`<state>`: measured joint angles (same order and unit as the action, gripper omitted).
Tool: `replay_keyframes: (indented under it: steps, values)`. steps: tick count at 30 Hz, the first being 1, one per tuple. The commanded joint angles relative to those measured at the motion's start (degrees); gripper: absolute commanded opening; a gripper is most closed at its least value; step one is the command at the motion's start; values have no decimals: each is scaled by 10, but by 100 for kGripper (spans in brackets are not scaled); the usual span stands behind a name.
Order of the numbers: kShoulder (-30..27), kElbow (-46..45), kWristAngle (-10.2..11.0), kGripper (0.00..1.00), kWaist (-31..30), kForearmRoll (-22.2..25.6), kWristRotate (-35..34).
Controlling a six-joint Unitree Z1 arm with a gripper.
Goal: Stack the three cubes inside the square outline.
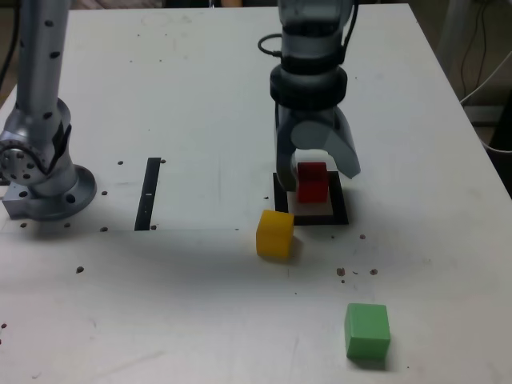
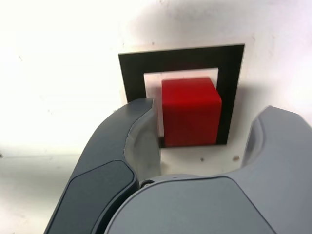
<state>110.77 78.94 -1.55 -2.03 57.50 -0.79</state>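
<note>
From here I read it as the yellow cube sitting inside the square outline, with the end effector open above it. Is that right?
Not quite: the cube inside the square outline is the red one, as the wrist view shows. The end effector is indeed open above it.

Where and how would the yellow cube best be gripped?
Probably by two opposite upright sides of the yellow cube, coming from above: it sits flat on the table, its top bare, and its flat faces should suit the open gripper.
</note>
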Motion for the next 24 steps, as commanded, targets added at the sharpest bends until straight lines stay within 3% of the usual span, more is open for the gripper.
replay_keyframes:
  steps: [1, 15, 24]
  values:
    - [-21, 1, -1, 99, -7, 11, -6]
    - [-102, -18, -5, 99, -93, 87, -40]
    - [-78, -71, -14, 99, -161, 51, -73]
